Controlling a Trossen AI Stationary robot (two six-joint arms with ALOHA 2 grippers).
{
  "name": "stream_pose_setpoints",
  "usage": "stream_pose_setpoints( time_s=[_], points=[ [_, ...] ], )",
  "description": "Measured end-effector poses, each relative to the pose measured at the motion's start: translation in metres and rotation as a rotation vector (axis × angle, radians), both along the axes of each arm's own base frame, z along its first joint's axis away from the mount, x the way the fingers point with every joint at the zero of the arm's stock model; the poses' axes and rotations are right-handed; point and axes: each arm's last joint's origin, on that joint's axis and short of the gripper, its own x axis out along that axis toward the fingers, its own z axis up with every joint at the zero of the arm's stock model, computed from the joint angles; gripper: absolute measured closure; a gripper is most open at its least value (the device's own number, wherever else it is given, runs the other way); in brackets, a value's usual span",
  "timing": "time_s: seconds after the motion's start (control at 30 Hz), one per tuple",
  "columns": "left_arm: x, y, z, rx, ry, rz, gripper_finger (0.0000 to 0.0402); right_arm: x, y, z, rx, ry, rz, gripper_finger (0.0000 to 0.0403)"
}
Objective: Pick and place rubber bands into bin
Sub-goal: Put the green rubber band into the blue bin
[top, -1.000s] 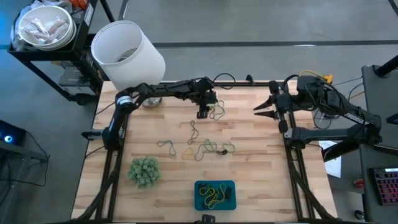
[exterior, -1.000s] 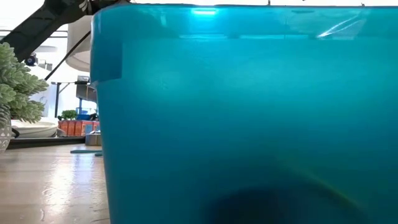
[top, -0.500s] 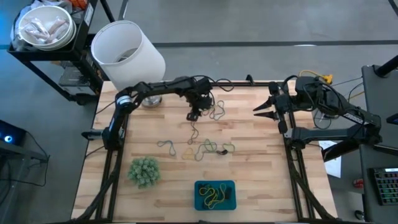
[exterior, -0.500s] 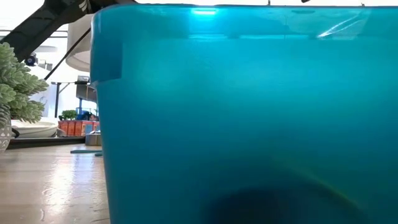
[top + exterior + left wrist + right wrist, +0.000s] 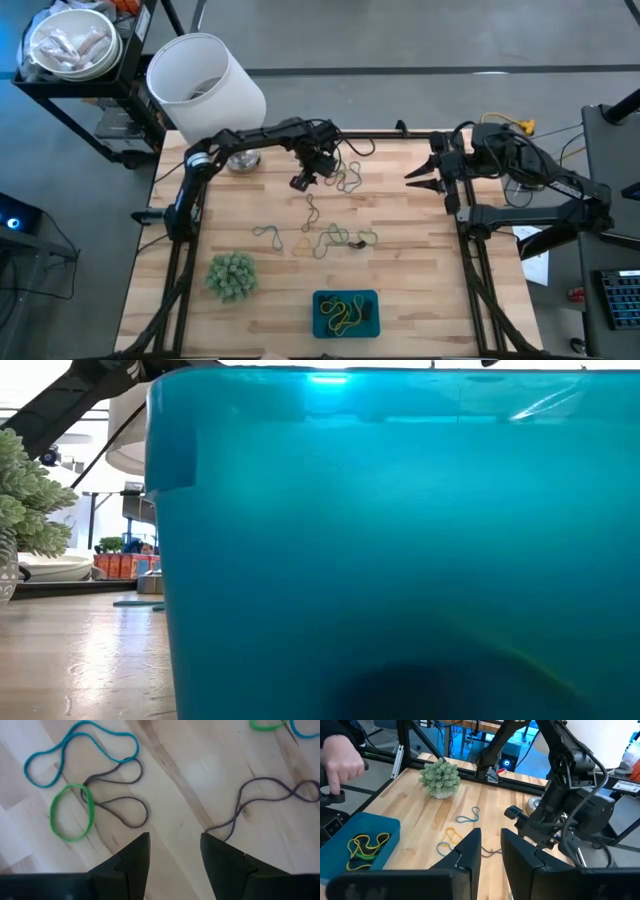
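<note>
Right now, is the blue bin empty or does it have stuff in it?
Not empty. The bin already holds a few rubber bands, yellow and green ones tangled together, seen from above and from the right wrist view.

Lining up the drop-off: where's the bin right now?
In the high view, the bin sits at the table's near edge, centre, right of the fuzzy green ball, below the loose rubber bands; several bands already lie inside.

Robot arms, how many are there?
2. The left arm reaches over the table's far side above loose rubber bands; the right arm waits at the right edge.
</note>
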Motion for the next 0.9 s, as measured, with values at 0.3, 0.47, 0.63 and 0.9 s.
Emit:
stream_pose_setpoints(
  time_s=[0.3,0.47,0.63,0.9],
  points=[
    [-0.015,-0.003,-0.008,-0.049,0.19,0.181,0.0243,0.027,-0.01,-0.016,0.034,0.064,-0.09,0.0335],
    [-0.025,-0.01,0.002,-0.124,0.206,0.232,0.0243,0.065,-0.024,-0.049,0.021,0.189,-0.109,0.0335],
    [-0.038,-0.018,0.021,-0.137,0.138,0.24,0.0243,0.101,-0.047,-0.088,-0.025,0.344,-0.093,0.0335],
    [-0.081,-0.04,0.065,-0.106,-0.079,0.238,0.0243,0.134,-0.109,-0.144,-0.124,0.44,-0.127,0.0335]
  ],
)
